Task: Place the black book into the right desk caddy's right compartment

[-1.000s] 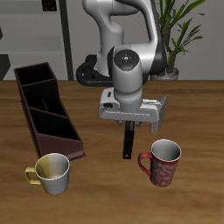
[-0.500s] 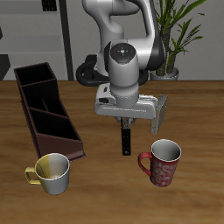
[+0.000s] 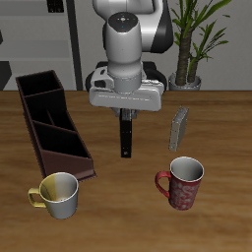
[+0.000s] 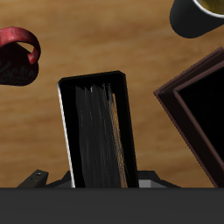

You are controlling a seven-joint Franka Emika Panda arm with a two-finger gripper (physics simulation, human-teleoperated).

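Observation:
My gripper (image 3: 126,112) is shut on the black book (image 3: 126,136), which hangs upright from it above the table. The book fills the middle of the wrist view (image 4: 98,131), held between my fingers. The right desk caddy (image 3: 54,123), a long dark reddish-brown open box with inner partitions, lies on the table beside the book, a short way off. One corner of it shows in the wrist view (image 4: 197,105). The book is above bare table, not over the caddy.
A red mug (image 3: 182,181) and a yellowish mug (image 3: 58,194) stand near the table's front edge; both show in the wrist view, the red one (image 4: 17,57) and the yellowish one (image 4: 199,16). A small grey book (image 3: 179,127) stands upright farther back. A potted plant (image 3: 187,44) stands at the back.
My gripper has lifted and carried the black book toward the caddy, away from the red mug. The small grey book, partly hidden before, now shows clear of the gripper.

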